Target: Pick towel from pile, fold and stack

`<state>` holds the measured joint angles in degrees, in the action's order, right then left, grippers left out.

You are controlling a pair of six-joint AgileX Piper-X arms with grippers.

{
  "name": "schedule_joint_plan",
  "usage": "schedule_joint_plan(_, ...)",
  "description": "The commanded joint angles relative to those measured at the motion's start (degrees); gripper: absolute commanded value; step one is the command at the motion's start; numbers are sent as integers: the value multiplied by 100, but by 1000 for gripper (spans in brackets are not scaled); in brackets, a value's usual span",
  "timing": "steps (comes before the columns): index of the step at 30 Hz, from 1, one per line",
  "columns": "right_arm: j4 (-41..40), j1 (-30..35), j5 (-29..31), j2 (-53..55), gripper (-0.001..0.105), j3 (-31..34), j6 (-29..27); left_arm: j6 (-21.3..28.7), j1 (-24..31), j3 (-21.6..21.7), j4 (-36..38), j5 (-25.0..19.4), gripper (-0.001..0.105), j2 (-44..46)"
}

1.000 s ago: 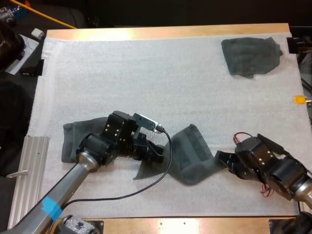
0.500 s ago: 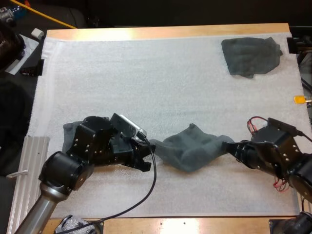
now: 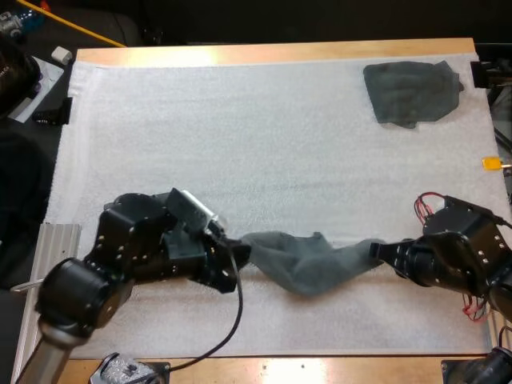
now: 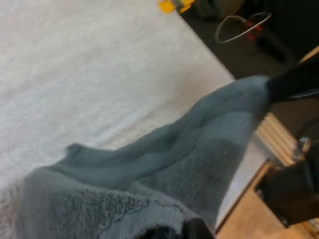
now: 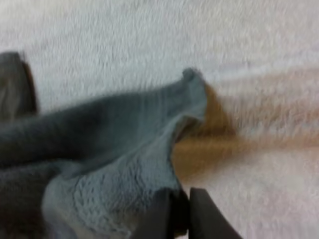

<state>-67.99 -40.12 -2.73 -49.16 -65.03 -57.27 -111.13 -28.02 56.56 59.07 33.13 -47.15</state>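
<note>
The left fingers (image 3: 237, 258) are clamped on the left end of a dark grey-green towel (image 3: 308, 260) and the right fingers (image 3: 378, 253) pinch its right end. The cloth is stretched between them as a sagging, twisted band over the near part of the white mat (image 3: 240, 136). A second towel (image 3: 412, 92) lies crumpled at the far right corner of the mat, which covers the wooden surface (image 3: 264, 53), well apart from both arms.
</note>
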Motion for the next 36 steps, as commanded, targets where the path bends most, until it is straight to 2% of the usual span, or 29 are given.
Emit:
schedule_joint_plan(1,-284,-15,-339,22,0,-150,-86,-94,-19,225,282,271,0,164)
schedule_joint_plan(7,-372,-8,-1030,54,0,-204,-16,34,-29,213,864,331,0,312)
schedule_joint_plan(11,-321,11,-1022,-14,0,-178,70,202,-37,141,927,201,0,274)
schedule_joint_plan(13,-294,-1,-874,-90,0,-147,105,307,-35,46,870,-61,0,190)
schedule_joint_plan(17,0,10,-302,-450,0,95,109,548,-24,-256,617,-876,0,-84)
schedule_joint_plan(20,-214,-11,-781,-111,0,-29,73,271,-7,-48,782,-336,0,90)
schedule_joint_plan(25,-299,-35,-1605,106,0,-51,106,195,-9,136,932,-185,0,142)
schedule_joint_plan(28,-354,-46,-1808,113,0,-65,112,255,-10,154,1016,-208,0,130)
schedule_joint_plan(32,-431,-37,-1676,-15,0,-64,110,442,-26,81,1104,-393,0,120)
schedule_joint_plan(36,-192,-16,-1047,-434,0,82,97,692,-19,-153,927,-999,0,-99)
